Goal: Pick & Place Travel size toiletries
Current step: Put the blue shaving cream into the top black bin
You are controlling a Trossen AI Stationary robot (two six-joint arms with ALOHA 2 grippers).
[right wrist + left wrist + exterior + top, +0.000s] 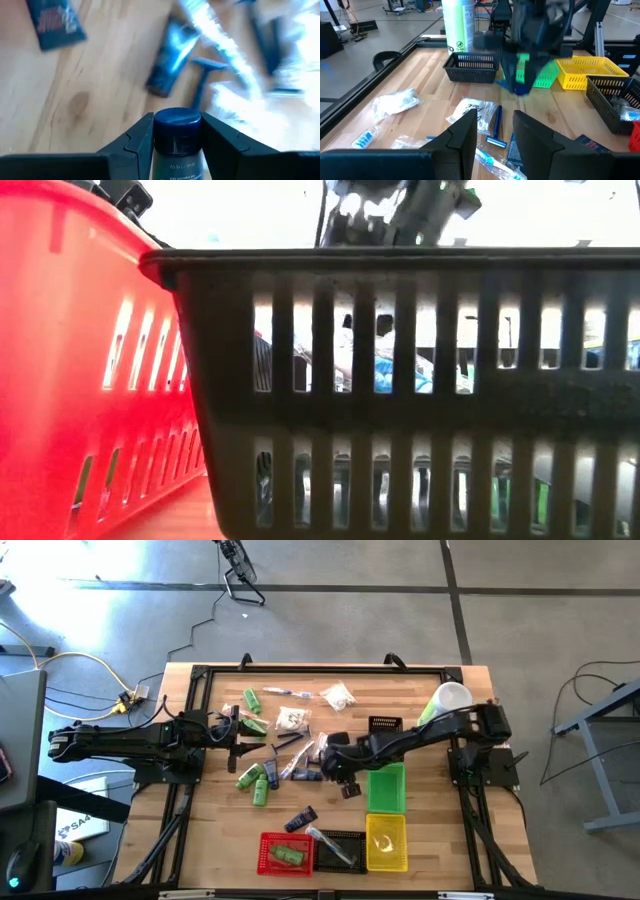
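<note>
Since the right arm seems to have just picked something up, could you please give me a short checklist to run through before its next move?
1. Right end effector holds an item: ok, its fingers sit on both sides of a dark-capped bottle.
2. Bottle lifted off the table: ok, it appears raised above the wood in the right wrist view.
3. Baskets available: ok, the green basket and the yellow basket lie close by.
4. Left end effector out of the way: ok, open and empty over the loose items.
5. Grip firmness: cannot tell.
</note>
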